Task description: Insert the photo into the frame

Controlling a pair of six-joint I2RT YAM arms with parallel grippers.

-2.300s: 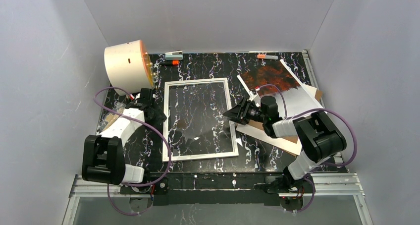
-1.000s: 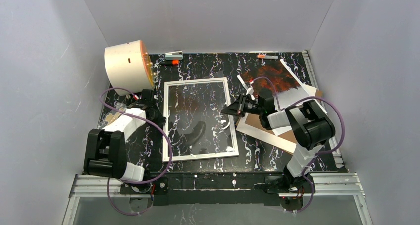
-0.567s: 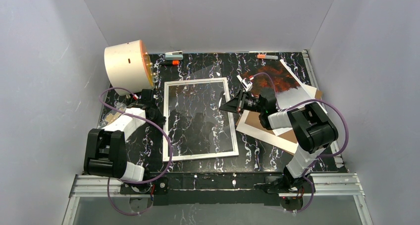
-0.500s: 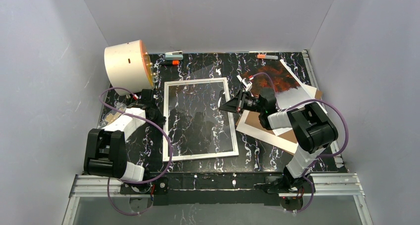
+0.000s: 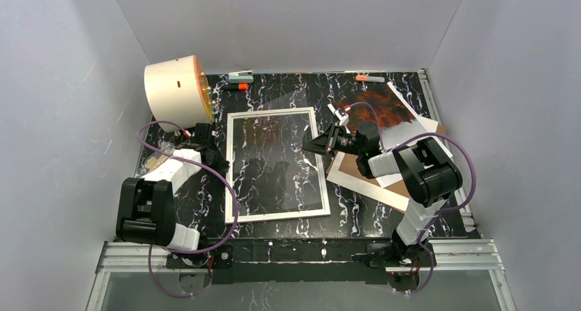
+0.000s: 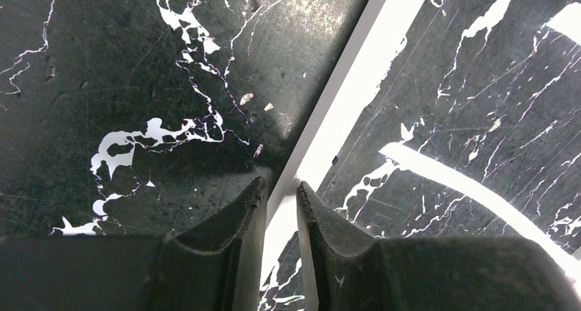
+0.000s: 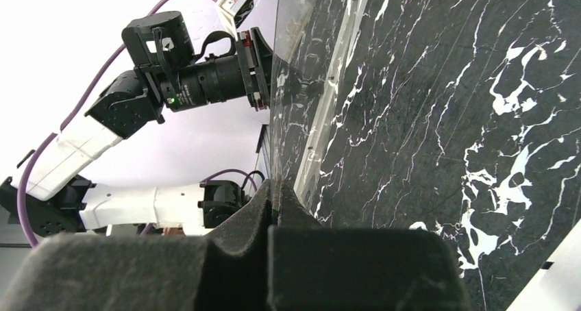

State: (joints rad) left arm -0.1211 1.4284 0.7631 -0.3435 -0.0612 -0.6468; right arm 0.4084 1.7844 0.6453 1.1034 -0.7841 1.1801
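Locating the photo (image 5: 384,109) at the far right of the worktop (image 5: 349,205), close to the far right corner, lying flat and skewed to the worktop edges. Showing its dark red-orange half toward the far edge and its grey-white half toward the right edge. Overlapping a white mat (image 5: 380,191) and a brown backing board (image 5: 353,166), both spreading out from under it toward the near edge. Lying wholly outside the frame (image 5: 277,216), just to the right of it.

Locating the frame at the worktop centre, flat, with long sides running near to far and the black marbled surface showing through the opening.

Pinching a clear pane (image 7: 275,105) with the right pincer (image 5: 310,146), fingers closed fully on the thin edge of the sheet. Hovering over the frame's right rail, toward its far end. Holding the pane raised at the gripped edge, steeply tilted as seen from the right wrist; exact angle not readable from above.

Clamping the frame's left rail with the left pincer (image 5: 220,162), narrowed to the width of the rail. Placing one finger (image 6: 240,222) on the outer side of the white rail and the other on the inner side, both touching it.

Noting a cream drum (image 5: 171,88) with an orange face at the far left corner, lying on its side. Noting small orange-marked items (image 5: 240,73) along the far edge, too small to identify.
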